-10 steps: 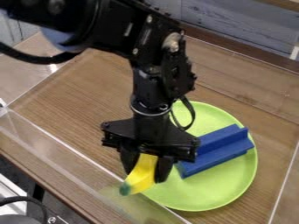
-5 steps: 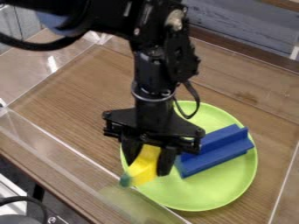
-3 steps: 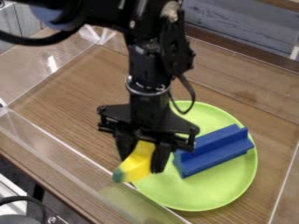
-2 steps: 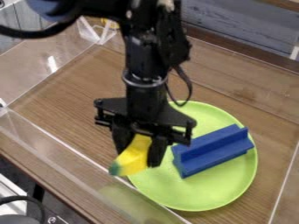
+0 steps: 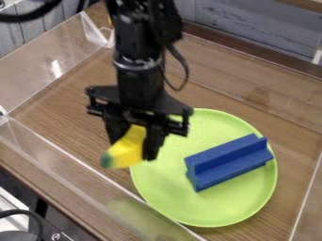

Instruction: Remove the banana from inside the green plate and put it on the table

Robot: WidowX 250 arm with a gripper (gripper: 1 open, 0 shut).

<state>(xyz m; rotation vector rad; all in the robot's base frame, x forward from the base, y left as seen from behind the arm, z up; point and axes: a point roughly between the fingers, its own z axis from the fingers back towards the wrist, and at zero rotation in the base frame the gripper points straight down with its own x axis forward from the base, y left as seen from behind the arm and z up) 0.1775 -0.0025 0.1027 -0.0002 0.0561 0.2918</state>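
Observation:
My gripper (image 5: 136, 143) points straight down and is shut on the banana (image 5: 124, 152), a small yellow curved toy with a greenish tip. The banana hangs lifted at the left edge of the green plate (image 5: 239, 193), over the plate's rim and the table (image 5: 75, 104) beside it. The black arm (image 5: 141, 47) rises from the gripper toward the top of the view. The banana's upper end is hidden between the fingers.
A blue rectangular block (image 5: 227, 161) lies on the plate's right half. Clear acrylic walls (image 5: 51, 184) border the tabletop at the left and front. Bare wood-grain surface lies left of the plate.
The gripper has risen and moved left with the banana, from over the plate's inner left part to its left rim. The blue block has stayed put.

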